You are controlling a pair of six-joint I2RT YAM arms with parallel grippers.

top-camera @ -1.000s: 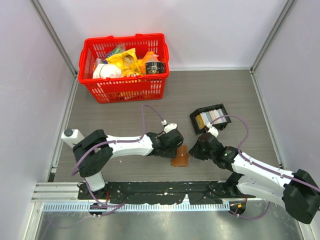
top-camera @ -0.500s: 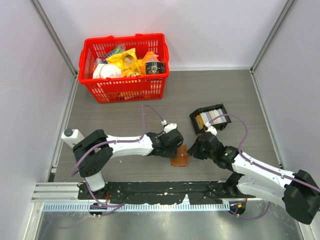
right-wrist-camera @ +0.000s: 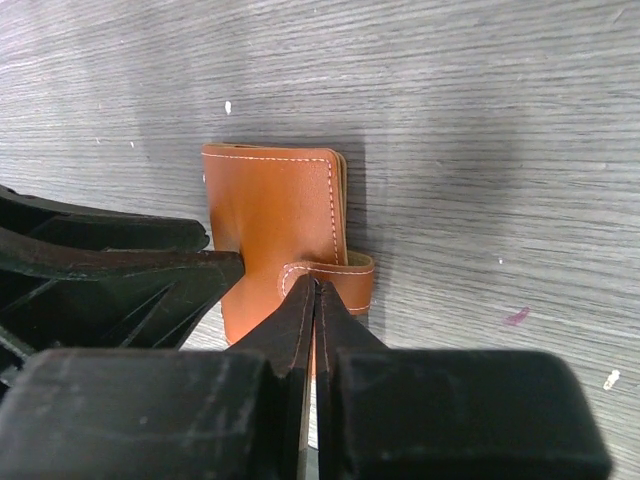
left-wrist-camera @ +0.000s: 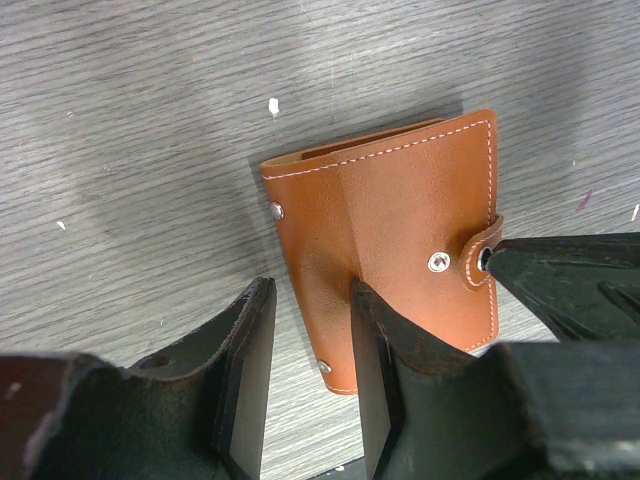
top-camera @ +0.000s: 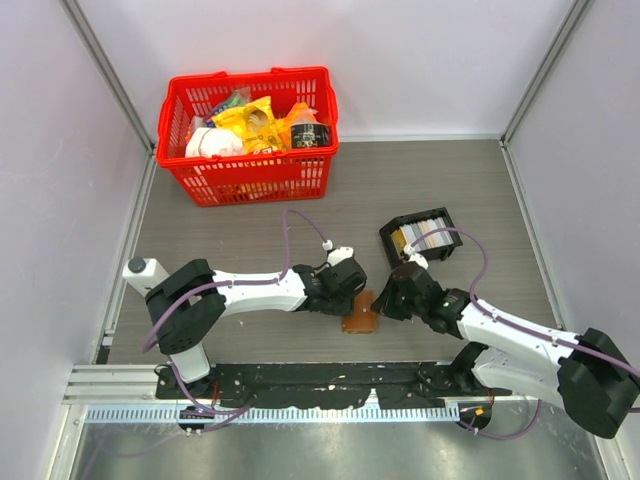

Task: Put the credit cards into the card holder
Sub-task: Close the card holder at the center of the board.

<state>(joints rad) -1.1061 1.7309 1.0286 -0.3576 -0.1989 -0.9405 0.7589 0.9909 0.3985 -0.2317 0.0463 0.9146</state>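
The left pincer [left-wrist-camera: 305,370] is holding down the card holder [left-wrist-camera: 400,220] (closed, on the table [left-wrist-camera: 150,120]) while the right pincer [right-wrist-camera: 314,300], its fingers together, is touching the snap tab [right-wrist-camera: 335,275].

card holder [left-wrist-camera: 400,230]: tan-brown leather look, smooth with slight sheen, pale contrast stitching on edges, small shiny metal snap studs. bench [left-wrist-camera: 150,120]: grey woodgrain laminate, matt, fine streaks plus white flecks. left tool [left-wrist-camera: 305,385] and right tool [right-wrist-camera: 313,300]: black matt plastic, faint layered ridges, probably 3D printed. basket [top-camera: 250,175] upper left of top view: glossy red plastic mesh. card tray [top-camera: 420,236]: black, finish hard to judge from here.
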